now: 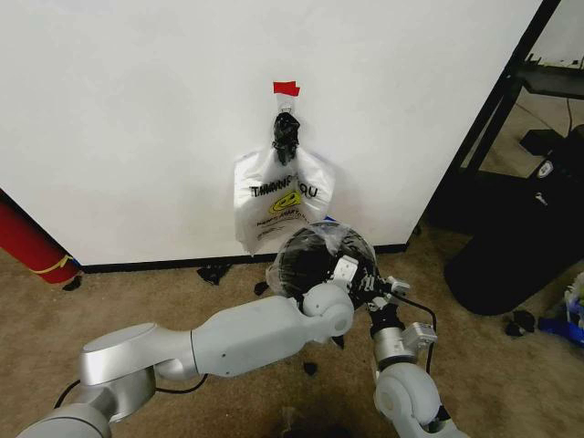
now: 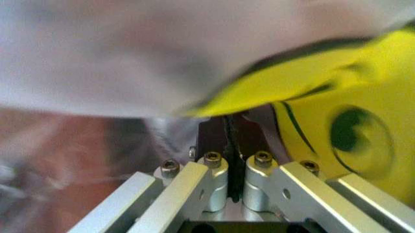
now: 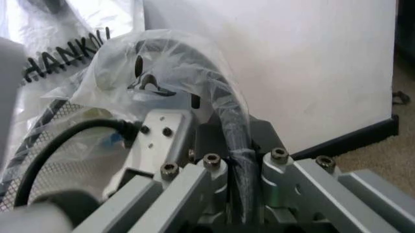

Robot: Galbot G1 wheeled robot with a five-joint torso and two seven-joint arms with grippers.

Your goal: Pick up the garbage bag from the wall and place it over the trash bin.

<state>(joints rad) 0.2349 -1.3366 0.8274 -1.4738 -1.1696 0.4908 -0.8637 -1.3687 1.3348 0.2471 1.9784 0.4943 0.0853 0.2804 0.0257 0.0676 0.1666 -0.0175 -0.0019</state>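
The trash bin (image 1: 315, 260), round black mesh, stands on the carpet below the wall (image 1: 137, 109). The translucent garbage bag (image 1: 336, 235) is draped over its top. My left gripper (image 1: 351, 272) reaches across to the bin's right side. In the left wrist view it (image 2: 230, 145) is shut on the bag's film (image 2: 162, 53), close to the yellow smiley (image 2: 350, 126). My right gripper (image 1: 381, 290) comes up from below. The right wrist view has it (image 3: 240, 150) shut on the bin's black rim (image 3: 230, 111), with bag film (image 3: 168, 53) wrapped over the rim.
A bunch of same-print bags (image 1: 283, 196) hangs from a black knot (image 1: 286, 132) under red tape (image 1: 286, 88). A big black bulky bin (image 1: 520, 246) and a black shelf frame (image 1: 511, 91) stand right. A red cylinder (image 1: 32, 242) leans left. Black scraps (image 1: 214, 272) lie on the carpet.
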